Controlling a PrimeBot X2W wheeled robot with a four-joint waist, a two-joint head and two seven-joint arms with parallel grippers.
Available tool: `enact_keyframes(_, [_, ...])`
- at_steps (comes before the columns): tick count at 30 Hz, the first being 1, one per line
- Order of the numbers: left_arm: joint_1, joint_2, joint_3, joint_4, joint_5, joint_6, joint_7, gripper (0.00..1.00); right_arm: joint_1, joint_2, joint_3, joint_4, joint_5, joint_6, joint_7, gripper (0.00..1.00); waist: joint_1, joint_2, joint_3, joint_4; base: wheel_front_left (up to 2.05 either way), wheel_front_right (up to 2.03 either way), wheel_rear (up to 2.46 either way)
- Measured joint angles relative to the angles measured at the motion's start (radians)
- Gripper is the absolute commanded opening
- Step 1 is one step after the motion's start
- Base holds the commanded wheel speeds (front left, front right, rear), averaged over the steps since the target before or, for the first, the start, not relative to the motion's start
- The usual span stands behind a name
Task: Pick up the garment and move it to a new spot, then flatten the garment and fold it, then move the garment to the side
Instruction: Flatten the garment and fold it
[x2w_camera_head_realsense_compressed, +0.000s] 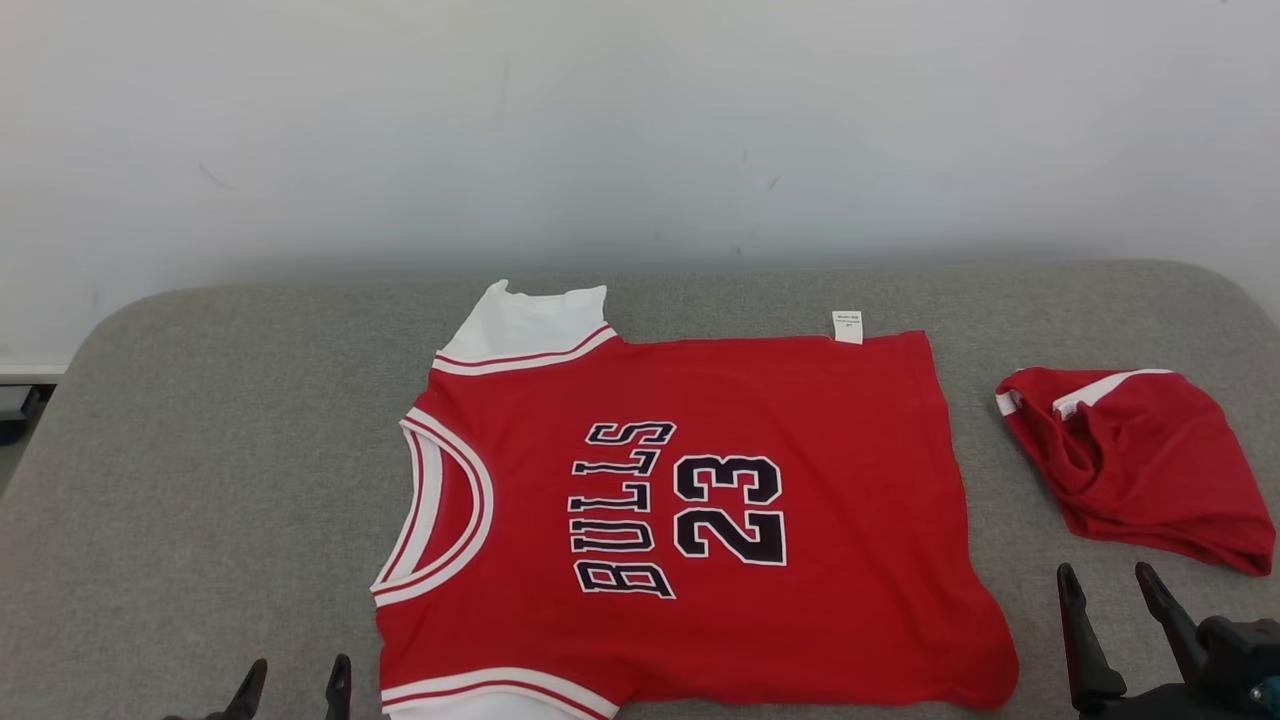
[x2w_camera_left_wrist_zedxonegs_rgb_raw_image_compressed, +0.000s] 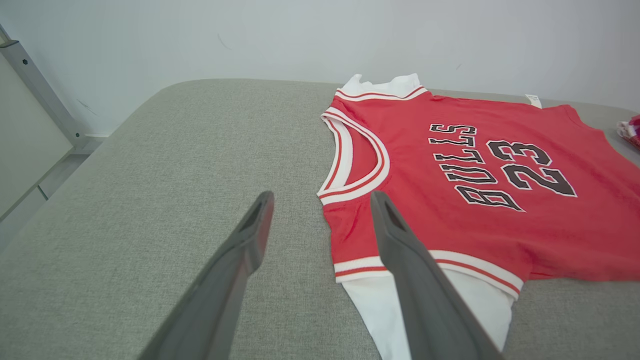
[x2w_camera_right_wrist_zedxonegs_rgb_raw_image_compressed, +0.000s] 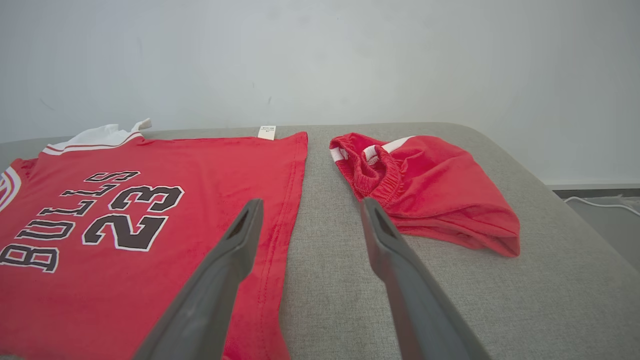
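Observation:
A red jersey garment (x2w_camera_head_realsense_compressed: 690, 510) with white sleeves and "BULLS 23" lettering lies spread flat on the grey padded table (x2w_camera_head_realsense_compressed: 220, 450), neck to the left. The left wrist view shows the same garment (x2w_camera_left_wrist_zedxonegs_rgb_raw_image_compressed: 480, 200), and the right wrist view its hem side (x2w_camera_right_wrist_zedxonegs_rgb_raw_image_compressed: 150, 235). My left gripper (x2w_camera_head_realsense_compressed: 295, 678) stands open at the lower left, just off the near sleeve; in its own view the left gripper (x2w_camera_left_wrist_zedxonegs_rgb_raw_image_compressed: 322, 199) hovers by the neckline. My right gripper (x2w_camera_head_realsense_compressed: 1108, 578) is open at the lower right, and in its own view the right gripper (x2w_camera_right_wrist_zedxonegs_rgb_raw_image_compressed: 307, 206) hangs over bare table beside the hem.
Crumpled red shorts (x2w_camera_head_realsense_compressed: 1140, 465) with white trim lie at the table's right end, also in the right wrist view as red shorts (x2w_camera_right_wrist_zedxonegs_rgb_raw_image_compressed: 430, 190). A white wall (x2w_camera_head_realsense_compressed: 640, 130) rises behind the table. The table's left part is bare grey fabric.

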Motion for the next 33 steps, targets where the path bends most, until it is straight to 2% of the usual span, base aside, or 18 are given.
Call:
enact_keyframes(17, [-0.001,0.0,-0.009,0.002,0.0,-0.002,0.037,1.0,-0.001,0.005,0.008,0.018,-0.006,0.001,0.021,1.0,0.0,0.0,-0.002,0.003,0.0,0.0,0.0])
enact_keyframes(27, [0.026,-0.01,-0.065,0.005,-0.099,-0.079,0.15,1.0,0.005,-0.007,0.038,0.048,0.012,0.025,0.127,1.0,0.0,0.0,-0.006,0.003,0.0,0.0,0.0])
enact_keyframes(33, [0.056,-0.012,-0.083,0.042,-0.135,-0.098,0.227,1.0,0.012,-0.014,0.065,0.055,0.014,0.038,0.195,1.0,0.0,0.0,0.007,0.002,0.0,0.0,0.0])
